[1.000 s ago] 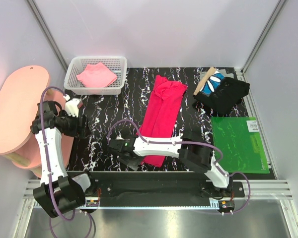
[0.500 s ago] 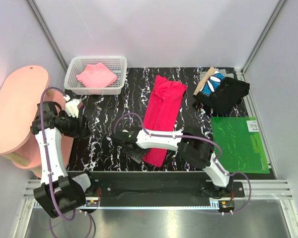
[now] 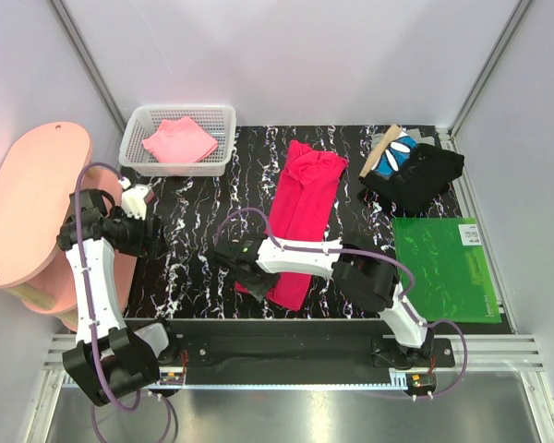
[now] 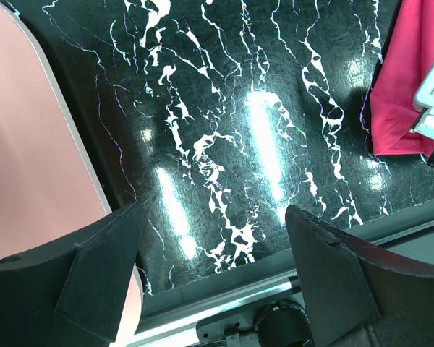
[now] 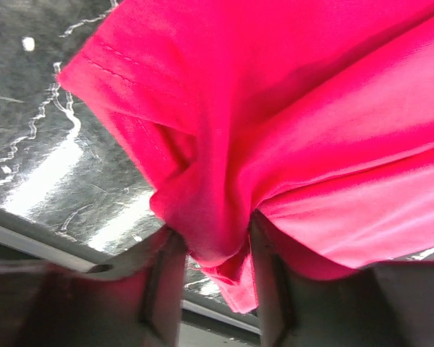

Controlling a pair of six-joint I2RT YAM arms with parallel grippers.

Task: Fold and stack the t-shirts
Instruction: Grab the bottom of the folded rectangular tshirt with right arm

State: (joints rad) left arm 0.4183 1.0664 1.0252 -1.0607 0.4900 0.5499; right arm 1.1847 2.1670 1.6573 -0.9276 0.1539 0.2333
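Between the closing right jaws, the red shirt [image 5: 275, 108] bunches at its near corner, otherwise a long strip; left jaws apart

basket [image 3: 175, 167] back l, long shirt [image 3: 303, 208] ctr, shirt pile [image 3: 417, 173] back r

The table [image 3: 185, 240] is patterned black with white marble-like veins. A plain crimson-red t-shirt [image 3: 305, 208] is seen on it. Left of the crimson-red t-shirt, a lighter pink t-shirt [image 3: 180, 140] is held in a white mesh basket [image 3: 175, 168]. Right of it are found a black t-shirt [image 3: 423, 177], a blue t-shirt [image 3: 399, 152] marked with white, and a plain green mat [image 3: 443, 268].
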